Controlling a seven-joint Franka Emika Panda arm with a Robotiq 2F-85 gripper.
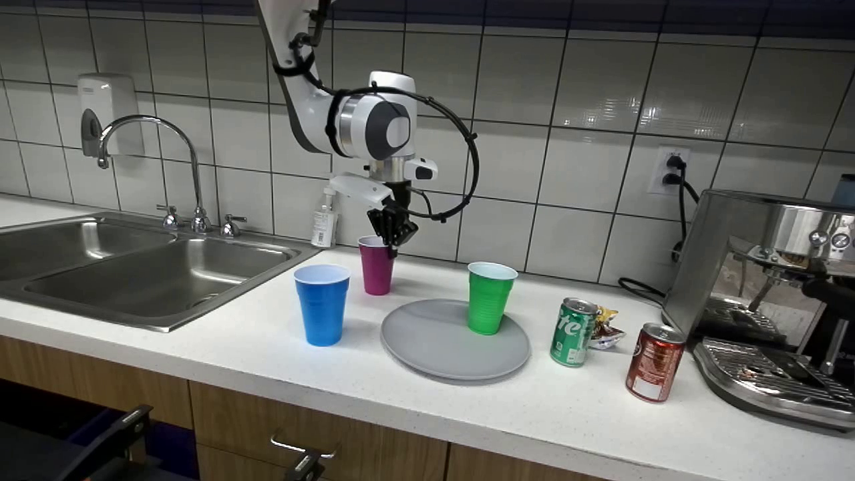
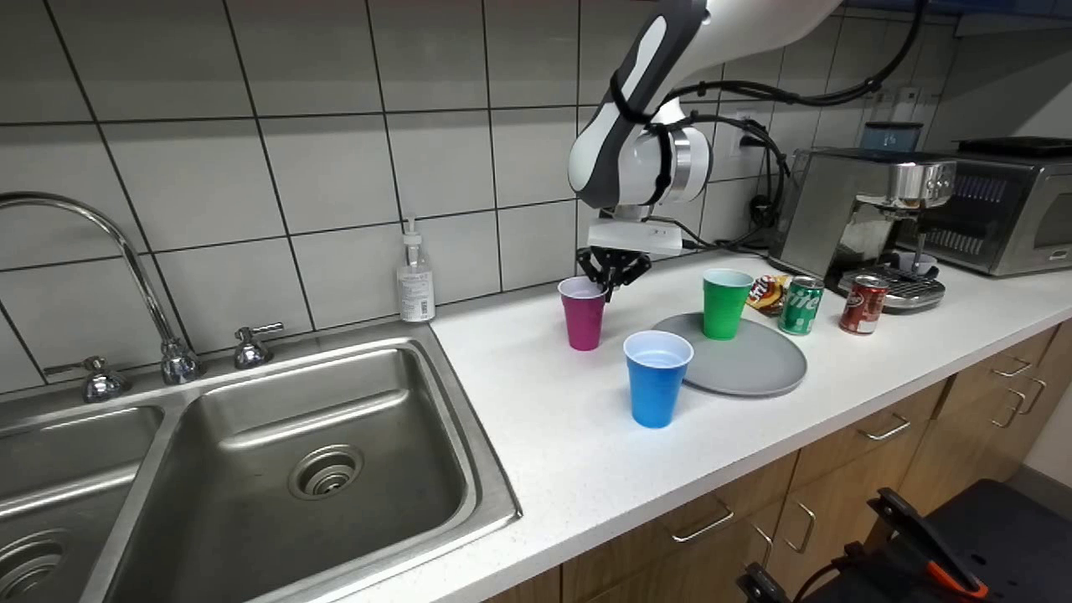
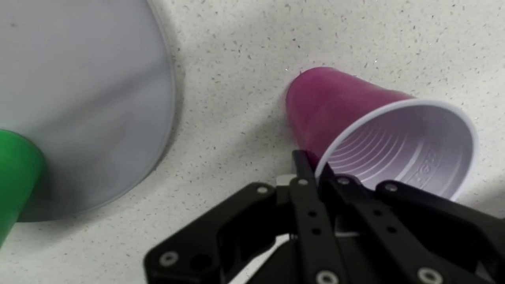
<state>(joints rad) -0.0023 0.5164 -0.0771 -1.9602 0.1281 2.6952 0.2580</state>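
Observation:
My gripper (image 3: 314, 161) points down at the magenta cup (image 3: 335, 102), with one finger outside its wall and one inside the white rim. The fingers are closed on the cup's wall; the gripper also shows in both exterior views (image 1: 393, 244) (image 2: 610, 285). The magenta cup (image 1: 377, 275) (image 2: 584, 322) stands upright, its base at or very near the counter. A green cup (image 1: 489, 304) (image 2: 724, 306) (image 3: 15, 169) stands on a round grey plate (image 1: 434, 347) (image 2: 758, 373) (image 3: 110, 79). A blue cup (image 1: 322, 310) (image 2: 656, 389) stands on the counter beside the plate.
A steel sink (image 1: 267, 274) (image 2: 494, 486) lies at one side, with a clear pump bottle (image 1: 324, 224) (image 2: 415, 285) by the wall. A green can (image 1: 573, 334), a wrapper (image 1: 606, 327), a red can (image 1: 655, 364) and a coffee machine (image 1: 748, 220) stand beyond the plate. A tiled wall (image 1: 588, 167) backs the counter.

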